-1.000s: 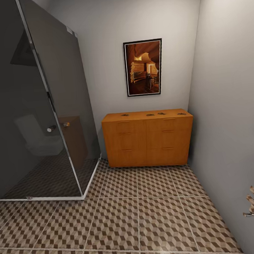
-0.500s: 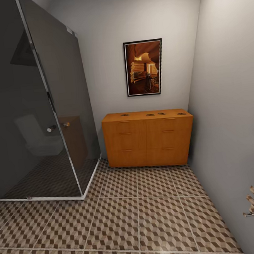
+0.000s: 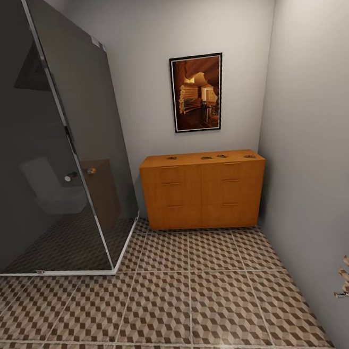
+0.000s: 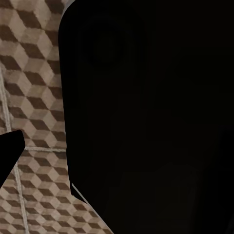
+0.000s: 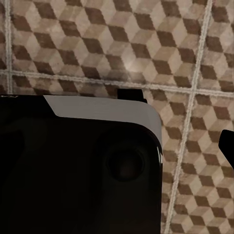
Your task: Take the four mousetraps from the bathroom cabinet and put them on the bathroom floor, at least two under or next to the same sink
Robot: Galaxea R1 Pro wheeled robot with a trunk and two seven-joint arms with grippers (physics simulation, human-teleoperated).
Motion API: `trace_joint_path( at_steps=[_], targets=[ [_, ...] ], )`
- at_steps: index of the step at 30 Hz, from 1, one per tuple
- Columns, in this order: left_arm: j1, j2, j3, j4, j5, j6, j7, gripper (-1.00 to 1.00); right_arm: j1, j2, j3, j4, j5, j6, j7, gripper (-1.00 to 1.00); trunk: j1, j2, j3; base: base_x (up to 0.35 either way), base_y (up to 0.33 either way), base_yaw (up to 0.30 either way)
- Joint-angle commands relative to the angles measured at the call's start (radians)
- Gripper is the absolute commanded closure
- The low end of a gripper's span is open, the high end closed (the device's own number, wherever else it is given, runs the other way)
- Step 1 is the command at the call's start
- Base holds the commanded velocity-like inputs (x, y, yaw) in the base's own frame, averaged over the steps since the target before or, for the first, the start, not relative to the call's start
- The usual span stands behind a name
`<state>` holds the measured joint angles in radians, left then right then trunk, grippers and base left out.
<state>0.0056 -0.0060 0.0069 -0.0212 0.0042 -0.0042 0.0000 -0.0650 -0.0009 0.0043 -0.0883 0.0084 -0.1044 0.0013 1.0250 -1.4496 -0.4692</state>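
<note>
Both arms hang over the bathroom floor [image 5: 146,44] — either tool's opening can't be told.

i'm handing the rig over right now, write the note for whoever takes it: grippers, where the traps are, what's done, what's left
Grippers: the wrist views look down at the bathroom floor past dark robot bodywork; whether the fingers are open or shut cannot be told, and nothing is seen held.
Things: the cabinet stands against the far wall, right of the glass shower. Four small dark items on its top look like the mousetraps; too small to be sure.
Done: nothing placed on the floor so far as these views show.
Left: drive up to the cabinet, take all four, set them on the tiled floor, at least two under or right beside the sink.
</note>
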Motion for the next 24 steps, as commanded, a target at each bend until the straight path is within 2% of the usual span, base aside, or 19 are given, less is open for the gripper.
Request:
trace_joint_path(
  at_steps=[1,24],
  targets=[
    [0.001,0.0,0.001,-0.002,0.0,0.0,0.0,-1.0,-0.001,0.0,0.0,0.001,0.001,-0.003,0.0,-1.0,0.0,0.0,-0.001,0.0,0.0,0.0],
    [0.001,0.0,0.0,-0.002,0.0,0.0,0.0,-1.0,-0.001,0.001,0.0,-0.001,0.001,-0.004,0.0,-1.0,0.0,0.0,-0.001,0.0,0.0,0.0]
  ],
)
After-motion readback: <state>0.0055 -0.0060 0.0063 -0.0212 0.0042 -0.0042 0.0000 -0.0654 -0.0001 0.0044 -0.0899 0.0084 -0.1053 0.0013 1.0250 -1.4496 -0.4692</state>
